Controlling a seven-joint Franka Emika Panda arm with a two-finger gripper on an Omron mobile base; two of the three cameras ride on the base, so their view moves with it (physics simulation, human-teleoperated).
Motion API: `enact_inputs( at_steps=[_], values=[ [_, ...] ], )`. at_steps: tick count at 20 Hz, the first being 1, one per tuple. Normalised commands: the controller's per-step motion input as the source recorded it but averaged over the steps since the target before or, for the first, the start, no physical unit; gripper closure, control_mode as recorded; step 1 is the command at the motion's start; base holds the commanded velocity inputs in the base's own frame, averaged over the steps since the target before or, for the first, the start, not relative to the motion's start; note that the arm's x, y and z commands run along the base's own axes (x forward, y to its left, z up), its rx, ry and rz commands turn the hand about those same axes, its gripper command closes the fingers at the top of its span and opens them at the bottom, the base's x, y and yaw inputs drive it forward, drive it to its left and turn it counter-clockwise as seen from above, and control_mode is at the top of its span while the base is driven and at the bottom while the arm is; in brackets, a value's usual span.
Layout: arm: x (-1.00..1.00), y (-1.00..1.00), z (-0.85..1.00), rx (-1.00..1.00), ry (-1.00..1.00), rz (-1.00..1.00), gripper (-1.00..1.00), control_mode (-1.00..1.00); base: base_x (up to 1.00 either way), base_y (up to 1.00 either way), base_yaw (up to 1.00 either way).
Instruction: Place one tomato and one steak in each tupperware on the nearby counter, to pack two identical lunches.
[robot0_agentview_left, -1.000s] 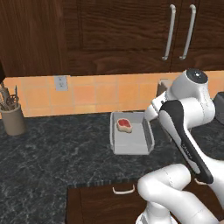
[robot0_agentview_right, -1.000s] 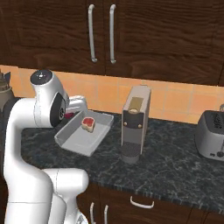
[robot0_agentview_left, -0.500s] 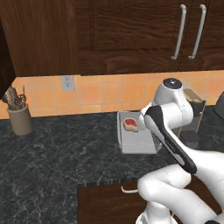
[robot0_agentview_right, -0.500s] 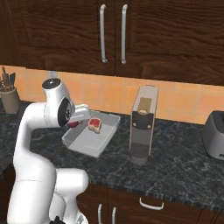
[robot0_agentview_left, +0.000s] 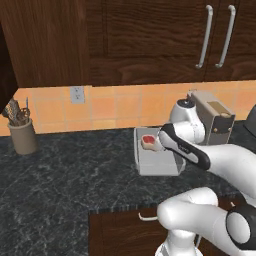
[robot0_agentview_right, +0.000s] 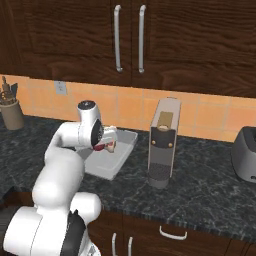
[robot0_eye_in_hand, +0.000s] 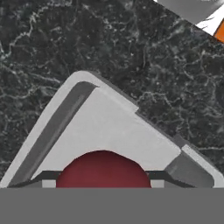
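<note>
The gripper (robot0_agentview_right: 106, 144) hangs over the near part of a tupperware (robot0_agentview_right: 125, 145), its jaws set partway apart around a dark red round thing, most likely a tomato (robot0_eye_in_hand: 103, 169). In the hand view that tomato sits between the two finger tips, with the tub's pale floor and one rounded corner (robot0_eye_in_hand: 83, 78) spread out beyond it. In the right base view a bit of the red shows just below the hand (robot0_agentview_right: 100, 148), over the tub's floor.

The tupperware (robot0_agentview_left: 150, 165) is a shallow grey-white tub lying flat on the counter (robot0_agentview_left: 75, 175), a black-grey speckled stone top. In the left base view a steak (robot0_agentview_left: 149, 141), pink-red with a pale edge, lies in the tub's far end, just left of the arm. The rest of the tub's floor that can be seen is bare.

To the right of the tub, close beside it, stands a tall coffee machine (robot0_agentview_right: 163, 142) with a tan top panel. Further right, well apart, is a silver toaster (robot0_agentview_right: 246, 154). Far to the left, against the orange tiled wall, a utensil holder (robot0_agentview_left: 23, 132) holds several tools.
</note>
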Motion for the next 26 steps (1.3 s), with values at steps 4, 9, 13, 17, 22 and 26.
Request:
enact_inputs(
  at_steps=[4, 9, 13, 17, 22, 26],
  values=[
    [0.61, -0.02, -0.78, 0.00, 0.00, 0.07, 1.00, -1.00, 0.00, 0.00, 0.00],
    [0.62, 0.01, -0.41, 0.00, 0.04, 0.01, 1.00, -1.00, 0.00, 0.00, 0.00],
    [0.66, 0.02, -0.38, 0.00, 0.05, 0.00, 1.00, -1.00, 0.00, 0.00, 0.00],
    [0.69, 0.00, -0.49, 0.00, 0.04, 0.00, -1.00, -1.00, 0.00, 0.00, 0.00],
    [0.03, 0.00, 0.15, 0.00, 0.02, 0.00, -1.00, -1.00, 0.00, 0.00, 0.00],
    [-0.24, 0.00, 0.50, 0.00, -0.09, 0.00, -1.00, -1.00, 0.00, 0.00, 0.00]
  ],
)
